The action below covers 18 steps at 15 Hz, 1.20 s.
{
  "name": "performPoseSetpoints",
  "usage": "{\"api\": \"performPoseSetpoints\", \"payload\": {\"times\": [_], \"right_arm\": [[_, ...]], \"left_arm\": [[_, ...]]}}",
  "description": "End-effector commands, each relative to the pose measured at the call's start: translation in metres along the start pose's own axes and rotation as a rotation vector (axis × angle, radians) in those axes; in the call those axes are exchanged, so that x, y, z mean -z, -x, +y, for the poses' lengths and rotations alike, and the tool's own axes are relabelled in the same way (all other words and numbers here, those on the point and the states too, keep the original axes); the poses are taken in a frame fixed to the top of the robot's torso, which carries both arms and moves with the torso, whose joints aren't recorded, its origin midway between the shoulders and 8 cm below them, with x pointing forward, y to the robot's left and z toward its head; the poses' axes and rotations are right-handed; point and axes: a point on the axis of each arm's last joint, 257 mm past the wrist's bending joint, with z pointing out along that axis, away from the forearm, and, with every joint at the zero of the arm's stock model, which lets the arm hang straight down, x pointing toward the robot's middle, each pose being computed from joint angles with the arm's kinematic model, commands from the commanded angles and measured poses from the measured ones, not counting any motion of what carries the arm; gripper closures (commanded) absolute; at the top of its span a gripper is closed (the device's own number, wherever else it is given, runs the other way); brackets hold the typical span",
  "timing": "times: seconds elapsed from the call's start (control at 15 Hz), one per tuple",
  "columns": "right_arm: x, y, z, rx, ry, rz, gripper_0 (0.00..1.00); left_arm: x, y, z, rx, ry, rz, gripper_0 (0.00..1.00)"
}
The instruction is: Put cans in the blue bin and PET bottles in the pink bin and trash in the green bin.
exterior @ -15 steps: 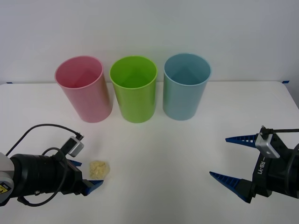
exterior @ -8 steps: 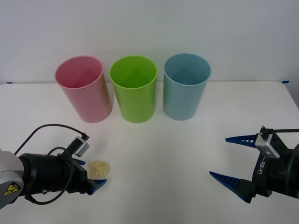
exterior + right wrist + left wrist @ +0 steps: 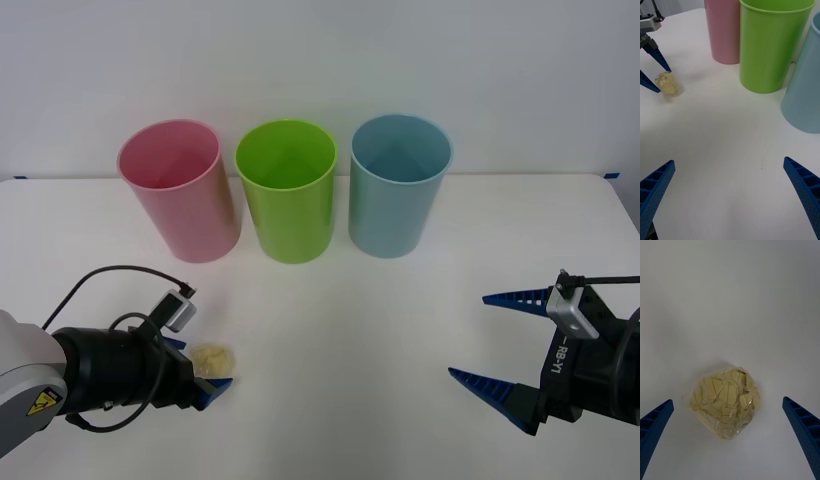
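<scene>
The trash is flanked by the wide-spread left tool
It lies on the tabletop, ungripped, well apart from the green bin; the right tool is held wide

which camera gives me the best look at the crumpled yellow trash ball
The left wrist view: the trash lies close and central between the open left gripper's jaws, its wrinkles plain. The front view shows the trash small, at the left gripper. The right wrist view shows it far off on the table.
</scene>
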Motion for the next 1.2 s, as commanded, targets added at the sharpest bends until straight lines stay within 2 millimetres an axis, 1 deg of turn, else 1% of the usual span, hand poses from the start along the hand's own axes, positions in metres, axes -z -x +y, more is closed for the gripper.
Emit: {"api": "performPoseSetpoints", "payload": {"times": [0.07,0.4,0.93,1.0,1.2], "right_arm": [[0.000,0.000,0.000,0.000,0.000,0.000,0.00],[0.000,0.000,0.000,0.000,0.000,0.000,0.00],[0.000,0.000,0.000,0.000,0.000,0.000,0.00],[0.000,0.000,0.000,0.000,0.000,0.000,0.00],[0.000,0.000,0.000,0.000,0.000,0.000,0.00]], "left_arm": [[-0.008,0.002,-0.003,-0.018,-0.004,0.009,0.00],[-0.020,0.003,-0.002,-0.013,0.002,0.015,0.00],[-0.026,0.000,-0.002,-0.018,0.006,0.026,0.00],[-0.028,0.000,-0.002,-0.015,0.008,0.025,0.01],[-0.032,0.000,0.000,-0.013,0.014,0.024,0.08]]}}
